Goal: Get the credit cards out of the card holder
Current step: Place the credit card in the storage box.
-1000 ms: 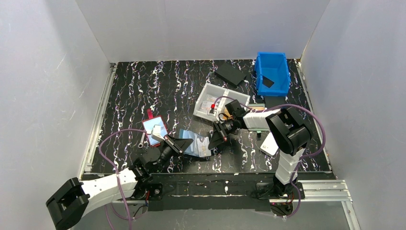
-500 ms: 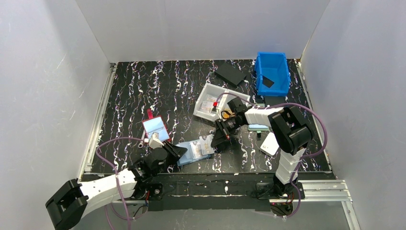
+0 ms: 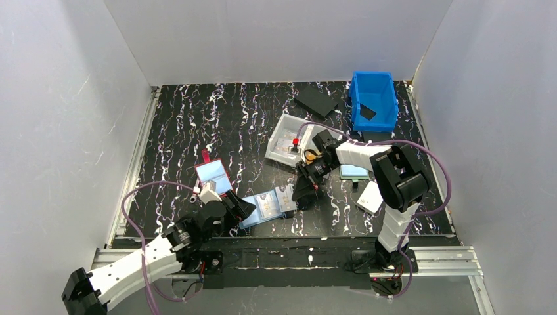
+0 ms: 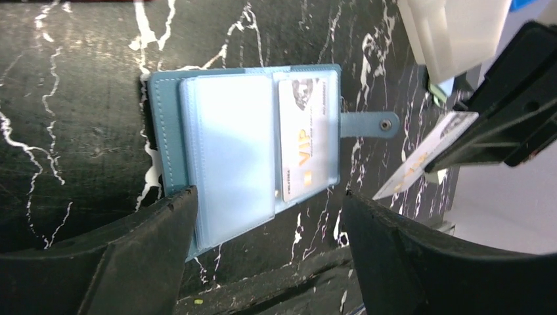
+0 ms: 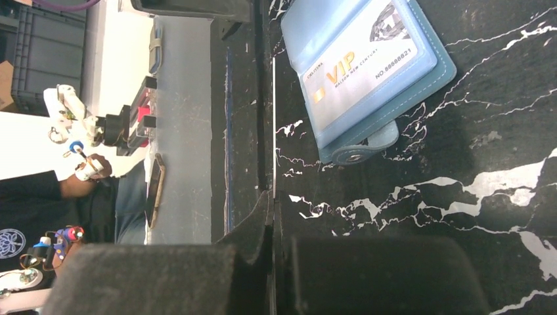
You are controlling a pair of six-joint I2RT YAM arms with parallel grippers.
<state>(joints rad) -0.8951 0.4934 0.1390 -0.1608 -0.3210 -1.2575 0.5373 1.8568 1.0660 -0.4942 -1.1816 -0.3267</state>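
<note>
card holder (image 3: pixel 266 207) lies open and flat on the black marbled table (image 3: pixel 197 125), near the front edge, between the two grippers. two panels are seen in the left wrist view: the left clear pocket (image 4: pixel 230 157) appears pale and blank; whether a card is inside cannot be told. a vip card (image 4: pixel 305 138) is seated in the right pocket, print facing up. small blue tab (image 4: pixel 371 123) is extended toward the right gripper.

left gripper (image 3: pixel 243 206) is placed at the holder's left end, just beside it. fingers (image 4: pixel 125 262) are spread wide, nothing gripped between them; the holder is seen past the tips.

right gripper (image 3: pixel 303 192) is set just beside the holder's tab end. jaws are closed tight on a second card (image 4: pixel 427 157), pale with gold print, held tilted and clear of the holder. in the right wrist view only its thin white edge (image 5: pixel 273 118) is seen between the pressed fingers (image 5: pixel 164 275).

clear tray (image 3: pixel 309 128) is noted behind the right gripper; small pale items are held in it, too small to identify. blue bin (image 3: pixel 374 75) is at the far right corner, one dark flat piece (image 3: pixel 366 113) inside. red-edged holder (image 3: pixel 213 177) is lying left of the card holder, apart from it. teal holder (image 3: pixel 353 172) is partly covered by the right arm.
</note>
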